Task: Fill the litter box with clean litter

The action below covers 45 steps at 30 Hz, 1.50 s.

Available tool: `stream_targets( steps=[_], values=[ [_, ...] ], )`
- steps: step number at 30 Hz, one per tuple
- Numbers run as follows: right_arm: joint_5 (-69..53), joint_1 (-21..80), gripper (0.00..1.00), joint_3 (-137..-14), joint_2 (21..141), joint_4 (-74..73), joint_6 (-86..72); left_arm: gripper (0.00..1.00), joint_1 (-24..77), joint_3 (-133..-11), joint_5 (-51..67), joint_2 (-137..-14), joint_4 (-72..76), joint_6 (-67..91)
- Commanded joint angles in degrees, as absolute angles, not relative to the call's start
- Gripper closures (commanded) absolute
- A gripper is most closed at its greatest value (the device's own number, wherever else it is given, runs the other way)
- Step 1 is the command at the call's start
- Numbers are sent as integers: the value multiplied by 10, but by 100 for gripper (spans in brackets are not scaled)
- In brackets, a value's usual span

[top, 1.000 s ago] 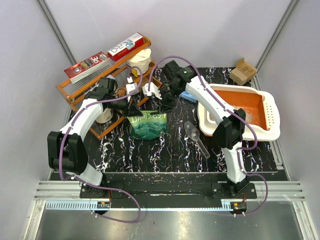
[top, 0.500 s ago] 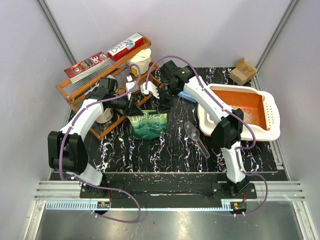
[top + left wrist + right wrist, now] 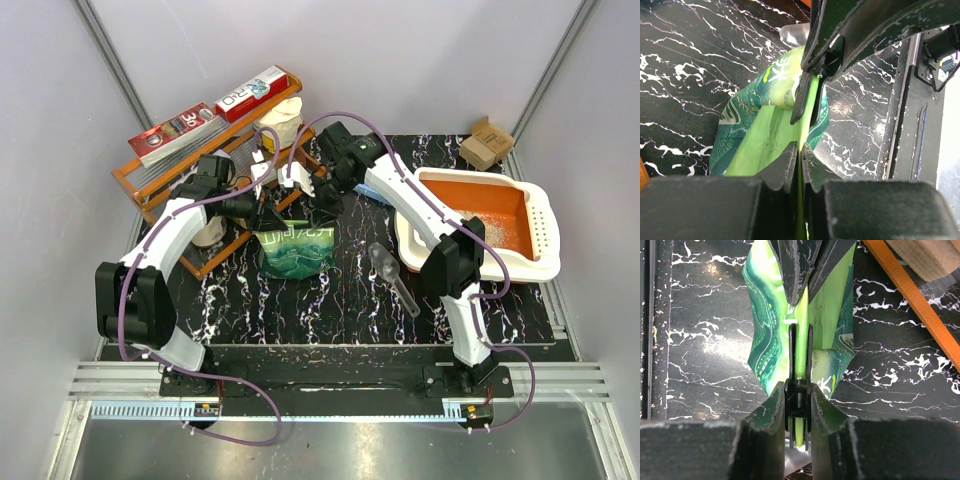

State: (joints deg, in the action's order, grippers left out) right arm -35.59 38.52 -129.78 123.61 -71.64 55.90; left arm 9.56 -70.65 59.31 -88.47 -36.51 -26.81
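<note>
Both grippers meet at the pouch (image 3: pixel 295 252) top edge.
The left gripper (image 3: pixel 800 150) pinches the seam; the right gripper (image 3: pixel 798 384) clamps a black clip (image 3: pixel 798 397) on it. At far right, the litter box (image 3: pixel 541 266) holds a little litter (image 3: pixel 502 228).

- The litter box (image 3: pixel 530 263) has a white rim and an orange inside.
- The clean litter (image 3: pixel 505 230) is pale beige-pink and finely speckled.
- The pouch (image 3: pixel 293 252) is glossy green. It is bright lime along its top edge, with darker teal swirls and white characters on its faces.
- The table (image 3: pixel 330 310) is black with white marble-like veins.
- The wire rack (image 3: pixel 135 195) has an orange frame.
- The cartons (image 3: pixel 215 108) on it are red and white.
- The small box (image 3: pixel 486 143) is cardboard brown.
- The scoop (image 3: pixel 385 265) is clear grey.
- The arms (image 3: pixel 165 240) are white with black joints.
- The cables (image 3: pixel 125 300) are purple.
</note>
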Motion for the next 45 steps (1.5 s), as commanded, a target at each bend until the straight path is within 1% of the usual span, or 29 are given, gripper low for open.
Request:
stream_targets(
  steps=[1,3,9,10,15,16,18,19,22,23,26,29,30,31,32,33,34,35,37,38,40,41,45],
  values=[
    [-369,415,100,-1281,1259,-708,528,85,101,-717,642,-853,-315,-294],
    [-362,416,100,-1279,1258,-703,522,76,95,-715,626,-847,-339,-322],
    [-347,415,100,-1267,1259,-690,497,65,76,-694,617,-818,-350,-325],
    [-348,416,98,-1266,1259,-689,496,64,76,-693,616,-811,-348,-321],
    [-346,416,82,-1262,1258,-682,478,59,71,-670,618,-784,-295,-252],
    [-343,415,73,-1262,1256,-674,473,57,71,-668,609,-774,-287,-240],
    [-328,416,65,-1262,1253,-665,454,57,71,-666,601,-764,-265,-209],
    [-321,415,59,-1264,1251,-655,447,56,70,-668,598,-755,-259,-200],
    [-292,416,50,-1273,1245,-636,428,55,66,-675,601,-742,-232,-155],
    [-285,415,44,-1281,1243,-633,417,54,67,-678,605,-740,-230,-149],
    [-264,413,38,-1314,1238,-625,396,53,65,-699,601,-733,-234,-139],
    [-258,411,34,-1352,1234,-620,372,48,65,-712,577,-725,-238,-139],
    [-255,408,30,-1361,1233,-618,362,40,66,-721,566,-724,-237,-131],
    [-254,406,26,-1370,1232,-614,353,35,65,-725,541,-724,-236,-127],
    [-252,403,18,-1384,1231,-609,329,27,65,-733,527,-725,-236,-121],
    [-240,396,11,-1387,1228,-603,315,1,65,-737,518,-729,-237,-120],
    [-232,394,8,-1389,1222,-589,300,1,65,-743,504,-730,-241,-124],
    [-204,389,1,-1384,1217,-578,264,1,65,-752,497,-735,-247,-128],
    [-144,384,0,-1375,1204,-538,206,1,65,-762,468,-746,-248,-127],
    [-84,382,0,-1368,1202,-531,161,1,65,-772,458,-751,-245,-122],
    [-24,379,0,-1354,1186,-515,124,1,65,-782,433,-767,-242,-110],
    [33,378,0,-1325,1177,-505,118,1,66,-791,424,-772,-239,-107],
    [140,376,0,-1236,1108,-461,99,1,102,-803,346,-787,-236,-119]
  ],
)
